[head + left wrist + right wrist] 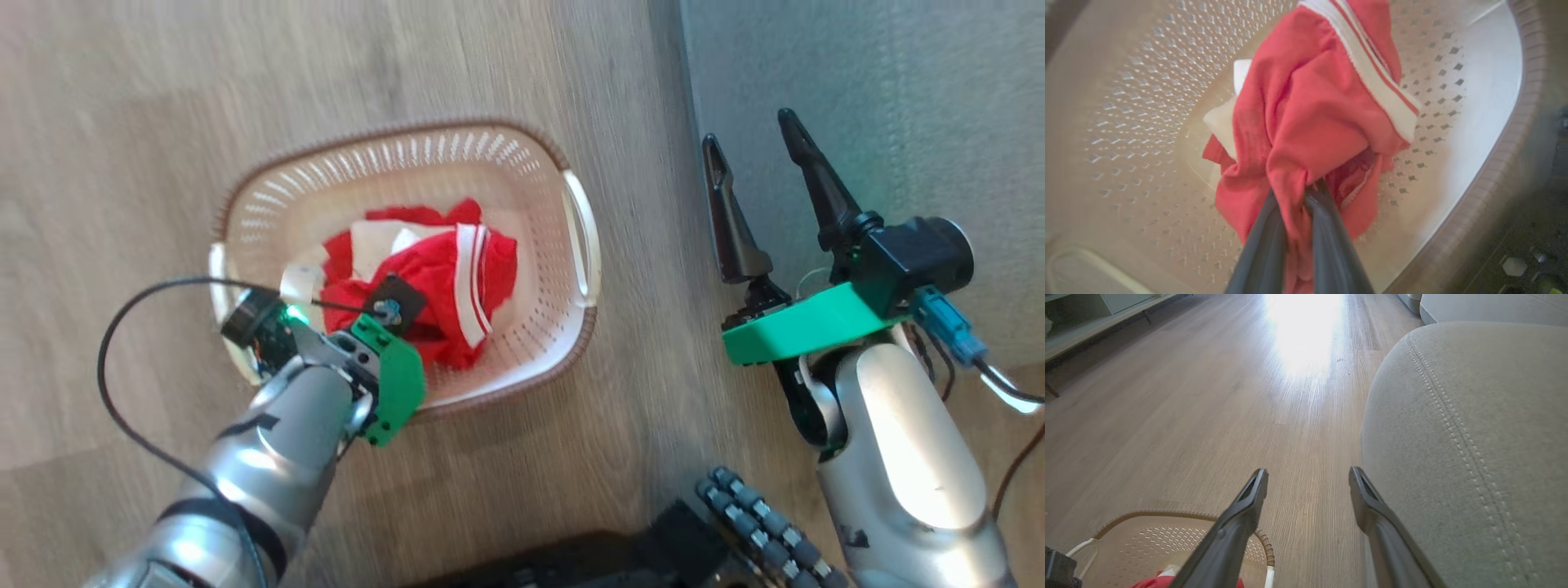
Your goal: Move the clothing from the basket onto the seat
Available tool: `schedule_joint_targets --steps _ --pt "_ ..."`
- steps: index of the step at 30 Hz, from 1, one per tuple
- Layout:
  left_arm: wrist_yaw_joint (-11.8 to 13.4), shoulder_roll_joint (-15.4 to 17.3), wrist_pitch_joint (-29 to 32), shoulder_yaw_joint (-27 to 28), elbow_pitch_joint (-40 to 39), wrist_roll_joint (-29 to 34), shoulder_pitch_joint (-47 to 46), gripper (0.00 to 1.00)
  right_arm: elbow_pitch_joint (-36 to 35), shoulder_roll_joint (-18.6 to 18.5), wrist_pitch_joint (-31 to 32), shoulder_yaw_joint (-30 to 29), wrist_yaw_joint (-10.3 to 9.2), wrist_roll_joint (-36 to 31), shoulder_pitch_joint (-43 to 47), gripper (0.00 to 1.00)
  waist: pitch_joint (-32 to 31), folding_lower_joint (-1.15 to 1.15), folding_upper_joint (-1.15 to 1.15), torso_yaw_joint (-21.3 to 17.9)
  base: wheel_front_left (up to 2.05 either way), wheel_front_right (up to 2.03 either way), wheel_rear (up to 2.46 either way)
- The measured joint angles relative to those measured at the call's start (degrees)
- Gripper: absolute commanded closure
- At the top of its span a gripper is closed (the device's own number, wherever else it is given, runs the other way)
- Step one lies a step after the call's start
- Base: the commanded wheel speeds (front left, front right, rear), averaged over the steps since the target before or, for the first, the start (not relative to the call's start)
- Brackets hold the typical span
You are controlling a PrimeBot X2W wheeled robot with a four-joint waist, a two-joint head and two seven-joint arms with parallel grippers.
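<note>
A cream basket (pixel 392 135) with a brown rim is sitting on a wood floor (pixel 147 122), a little toward 9 o'clock from the middle of the head view. The red clothing (pixel 441 273) is lying bunched inside it, with its white striped trim bands toward 3 o'clock. The folds are running together and the picture is slightly blurred, so it is hard to tell whether the heap is one garment or two.

The left gripper (pixel 1295 190) is reaching into the basket from 7 o'clock. In the head view its own arm is covering its fingers. In the left wrist view the fingers are nearly together, pinching a twist of red cloth, with the rest bunching toward 12 o'clock.

The right gripper (pixel 747 129) is hanging at 3 o'clock in the head view, fingers spread wide with nothing between them. It is over the line where the floor is meeting the grey-green seat (pixel 857 82). The seat is filling the 1 to 2 o'clock corner, cut off by the frame, well apart from the clothing. In the right wrist view the bottom edge is cutting off the basket at 7 o'clock.
</note>
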Motion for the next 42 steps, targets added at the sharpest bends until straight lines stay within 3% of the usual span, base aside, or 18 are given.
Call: schedule_joint_targets --steps 6,15,19,26,35,42 --pt "1.0 0.0 -3.6 -0.8 -3.5 -6.6 4.2 1.00 2.2 0.0 0.0 -0.9 0.00 -1.0 0.9 0.00 -7.4 0.00 0.00 2.1 0.00 0.00 0.00" --pt "5.2 0.0 -5.8 0.6 -11.8 -13.4 9.8 1.00 4.8 -0.1 0.0 -2.3 -0.01 -0.9 4.9 0.00 -18.0 0.00 0.00 6.3 0.00 0.00 0.00" --pt "7.5 0.0 -5.8 5.0 -19.0 -12.5 12.7 1.00 5.3 -0.1 0.0 -2.3 -0.01 -0.9 6.3 0.00 -22.3 0.00 0.00 8.1 0.00 0.00 0.00" --pt "8.7 1.7 -5.8 13.8 -32.2 -8.0 20.0 1.00 6.5 -0.2 0.0 -2.1 -0.01 -0.9 9.3 0.00 -28.9 -0.01 0.00 10.8 0.00 0.00 0.00" --pt "8.5 2.2 -5.8 23.7 -47.9 -2.1 26.8 1.00 7.2 -0.3 0.0 -1.6 -0.01 -0.3 12.9 0.00 -35.9 0.00 0.00 12.5 0.00 0.00 0.00" --pt "7.3 1.3 -5.9 30.7 -60.6 -1.2 32.0 1.00 7.3 -0.3 0.0 -1.4 -0.01 0.2 15.6 0.00 -39.8 0.00 0.00 12.9 0.00 0.00 0.00"
